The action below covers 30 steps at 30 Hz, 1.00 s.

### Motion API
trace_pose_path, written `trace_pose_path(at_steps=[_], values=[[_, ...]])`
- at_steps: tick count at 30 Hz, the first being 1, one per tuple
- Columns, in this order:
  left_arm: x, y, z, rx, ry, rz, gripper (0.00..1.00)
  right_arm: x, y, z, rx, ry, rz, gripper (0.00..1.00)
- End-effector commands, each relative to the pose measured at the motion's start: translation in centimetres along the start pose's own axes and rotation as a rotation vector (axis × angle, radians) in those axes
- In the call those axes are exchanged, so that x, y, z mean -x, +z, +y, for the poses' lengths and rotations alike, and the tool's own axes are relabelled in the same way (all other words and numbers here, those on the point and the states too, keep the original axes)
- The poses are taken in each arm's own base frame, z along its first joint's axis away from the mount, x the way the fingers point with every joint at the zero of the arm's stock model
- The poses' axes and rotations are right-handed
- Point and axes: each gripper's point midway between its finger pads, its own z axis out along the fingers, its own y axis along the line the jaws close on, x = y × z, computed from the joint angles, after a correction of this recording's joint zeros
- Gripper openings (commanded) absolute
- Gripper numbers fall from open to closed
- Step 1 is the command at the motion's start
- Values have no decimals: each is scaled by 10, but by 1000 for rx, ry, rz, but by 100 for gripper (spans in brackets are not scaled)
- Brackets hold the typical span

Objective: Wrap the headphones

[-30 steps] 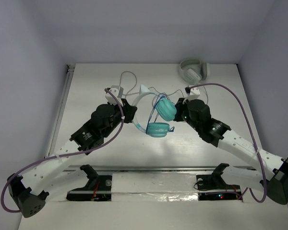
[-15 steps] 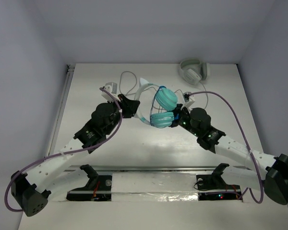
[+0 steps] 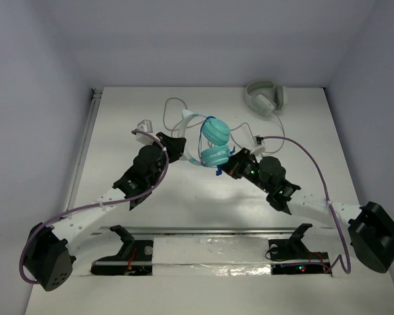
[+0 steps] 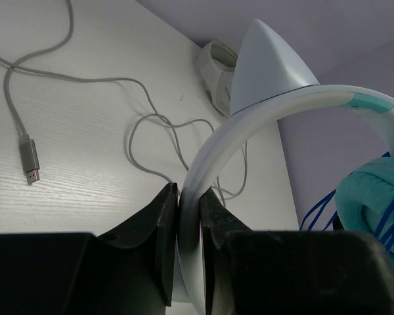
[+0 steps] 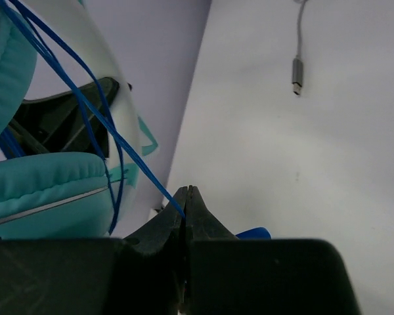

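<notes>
Right arm: stretching further left than half a second ago, bringing the right gripper point(image 3: 228, 165) just beside the nearer teal ear cup point(image 3: 215, 155).
Headphones point(image 3: 215, 131): hanging between the two grippers at mid-table, slightly left of and farther back than their place half a second ago, one ear cup lying directly beyond the other.
Left gripper point(image 4: 188, 197): pinching the white headband point(image 4: 262, 118) edge-on, both fingers pressing against its sides with no gap showing.
Right gripper, wrist view point(image 5: 186, 191): closing its fingertips fully together on a strand of the thin blue cable point(image 5: 151, 179), which is running up taut towards the ear cups.
Blue cable: looping in several strands around the headband and teal cushions.
Grey-white headphones point(image 3: 265, 97): lying at the far right edge of the table point(image 3: 203, 203), well apart from the arms.
Grey cable point(image 4: 72, 77): trailing loosely across the table, ending in a USB plug point(image 4: 29, 157).
</notes>
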Motion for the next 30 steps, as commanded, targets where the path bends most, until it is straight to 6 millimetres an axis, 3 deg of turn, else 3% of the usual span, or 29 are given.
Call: trace_pose_path(at_steps=[1,4,5,7,9,15,18,26,30], values=[[70,3,-31,-95,-258,-274,0,-5,6,10,81,153,11,0],[68,10,-24,-90,-277,-293,0,-16,21,17,117,175,84,0],[65,13,-22,-80,-276,-289,0,-30,27,6,105,189,136,0],[58,20,-12,-54,-280,-296,0,-35,31,8,138,229,157,0],[48,23,3,-22,-278,-293,0,-47,34,-5,128,264,189,0],[41,33,25,46,-240,-316,0,-55,34,-8,178,345,229,2],[43,37,36,78,-223,-330,0,-55,27,8,264,406,258,3],[31,41,48,104,-203,-308,0,-53,8,30,421,523,295,15],[33,38,52,124,-182,-320,0,-55,11,25,377,489,292,25]])
